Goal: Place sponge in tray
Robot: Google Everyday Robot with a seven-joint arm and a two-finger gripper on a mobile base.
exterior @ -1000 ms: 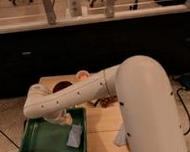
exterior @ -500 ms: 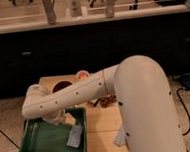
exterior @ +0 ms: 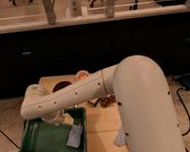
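Note:
The green tray [exterior: 34,146] lies at the front left of the wooden table. A bluish-grey sponge [exterior: 75,136] lies flat inside it near its right rim. My white arm reaches from the right across the table and bends down over the tray. My gripper [exterior: 58,118] hangs under the wrist over the tray's back part, just up and left of the sponge. It is partly hidden by the forearm.
On the wooden table [exterior: 102,122] behind the arm are a dark round object [exterior: 63,86], a pale cup [exterior: 82,74] and small dark items [exterior: 108,100]. A dark counter front [exterior: 111,44] runs behind. A cable [exterior: 184,113] lies on the floor at right.

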